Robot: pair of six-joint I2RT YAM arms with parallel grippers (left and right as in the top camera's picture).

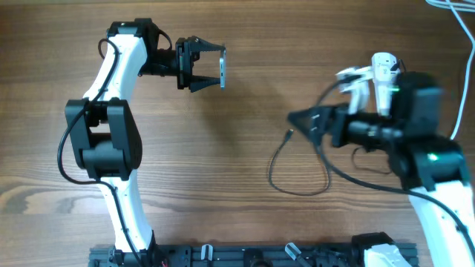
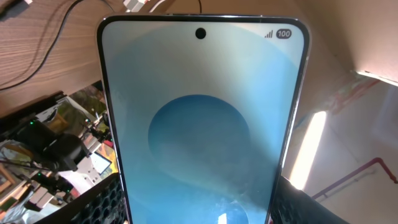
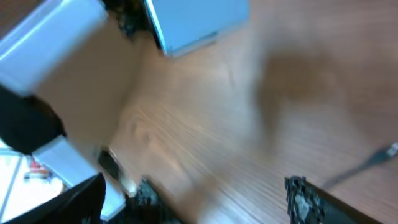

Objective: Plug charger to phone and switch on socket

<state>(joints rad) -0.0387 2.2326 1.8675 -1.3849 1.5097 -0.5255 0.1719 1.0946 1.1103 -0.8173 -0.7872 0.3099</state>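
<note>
While my left tool (image 1: 215, 68) holds the phone (image 2: 199, 124), my right tool (image 1: 303, 124) is wide.
Near it lies the charger (image 1: 287, 135) tip (on the bench (image 1: 223, 163)).

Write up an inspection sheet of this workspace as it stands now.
Surface: wooden table, brown grain.
Job's things: phone held in the left gripper, screen lit; charger looped on the table, tip not plugged in; socket partly hidden behind the right arm, switch not readable.
Clutter: nothing seen.
Grippers: left gripper shut on the phone; right gripper open, empty.
Cables: thick white cable at the far right corner.
Surroundings: black rail along the near edge.
</note>
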